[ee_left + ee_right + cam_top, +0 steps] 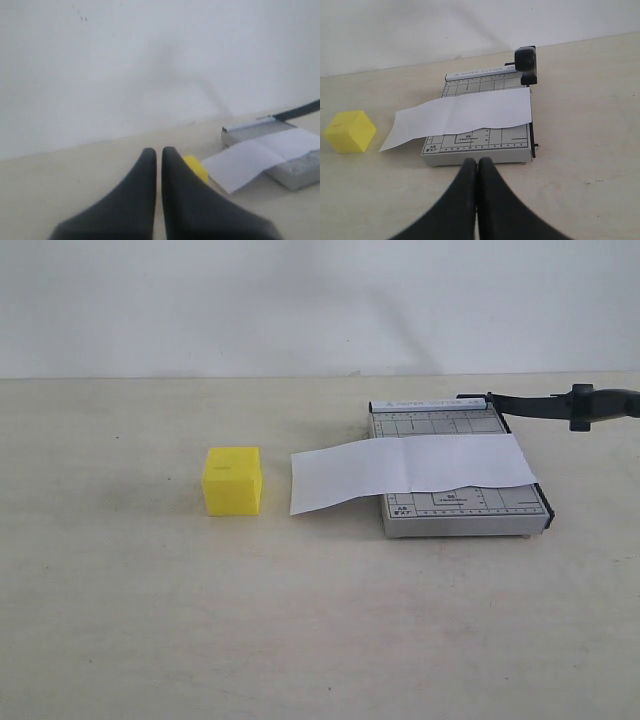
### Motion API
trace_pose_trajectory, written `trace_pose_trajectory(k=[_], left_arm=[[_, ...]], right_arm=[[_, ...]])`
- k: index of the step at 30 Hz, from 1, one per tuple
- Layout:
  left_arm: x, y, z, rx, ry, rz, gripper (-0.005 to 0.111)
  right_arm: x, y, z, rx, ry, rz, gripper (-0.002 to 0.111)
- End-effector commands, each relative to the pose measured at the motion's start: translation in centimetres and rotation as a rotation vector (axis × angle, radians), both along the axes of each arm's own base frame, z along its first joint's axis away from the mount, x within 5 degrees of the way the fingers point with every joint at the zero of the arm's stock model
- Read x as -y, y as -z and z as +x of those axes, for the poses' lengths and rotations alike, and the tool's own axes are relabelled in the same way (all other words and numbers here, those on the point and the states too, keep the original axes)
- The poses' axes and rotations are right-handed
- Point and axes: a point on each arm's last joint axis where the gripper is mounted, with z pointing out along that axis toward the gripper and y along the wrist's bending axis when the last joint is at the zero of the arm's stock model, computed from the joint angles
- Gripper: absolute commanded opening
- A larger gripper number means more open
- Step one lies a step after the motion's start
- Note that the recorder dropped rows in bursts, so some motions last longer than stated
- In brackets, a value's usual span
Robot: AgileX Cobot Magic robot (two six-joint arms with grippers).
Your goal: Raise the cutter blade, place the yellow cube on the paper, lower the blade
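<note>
Fingers of left gripper and right gripper meet, empty; the yellow cube, left of centre, could skew the loose paper if slid on.

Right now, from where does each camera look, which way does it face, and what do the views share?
Exterior: off the arms, looking across the table at yellow cube, paper, cutter blade; no robot part shows.
Left wrist: above the shut left gripper, looking toward the cube.
Right wrist: behind the shut right gripper, facing the cutter base.
All three share cube, paper, cutter.
</note>
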Motion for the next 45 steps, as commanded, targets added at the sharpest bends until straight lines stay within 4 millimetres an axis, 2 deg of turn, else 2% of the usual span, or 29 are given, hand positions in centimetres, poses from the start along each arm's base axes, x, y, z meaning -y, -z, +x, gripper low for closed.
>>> trace_pose_trajectory(k=[1,4,6,14,20,28,30,34,36,40,45], left_arm=[[-0.2,-1.0,-0.1,0.122,-0.017,-0.02,0.004],[-0.3,-1.4,-0.2,0.163,-0.023,-0.037,0.004],[-0.3,-1.7,-0.2,0.184,-0.018,-0.108,0.004],[-0.5,-2.5,-0.4,0.202,0.058,-0.567,0.004],[-0.5,-2.5,-0.4,0.202,0.059,-0.57,0.004],[-0.6,-3.2,-0.7,0.291,0.069,-0.582,0.004],[-0.4,-2.9,-0.6,0.22,0.079,-0.602,0.004],[-0.2,-3.9,-0.8,0.022,0.038,-0.48,0.004],[-0.3,-5.1,-1.3,-0.007,0.026,-0.461,0.004],[0.0,-8.0,-0.9,-0.064,0.032,-0.397,0.004],[2.0,-11.6,2.0,-0.229,0.174,-0.2,0.004]], right_arm=[[0.0,0.1,0.0,0.008,-0.001,0.003,0.0],[0.0,0.1,0.0,0.008,-0.001,0.003,0.0],[0.0,0.1,0.0,0.008,-0.001,0.003,0.0],[0.0,0.1,0.0,0.005,-0.001,0.003,0.0],[0.0,0.1,0.0,0.005,-0.001,0.003,0.0],[0.0,0.1,0.0,0.005,-0.001,0.003,0.0],[0.0,0.1,0.0,0.005,-0.001,0.003,0.0],[0.0,0.1,0.0,0.005,-0.001,0.003,0.0],[0.0,0.1,0.0,0.005,-0.001,0.003,0.0],[0.0,0.1,0.0,0.005,-0.001,0.003,0.0],[0.0,0.1,0.0,0.005,-0.001,0.003,0.0]])
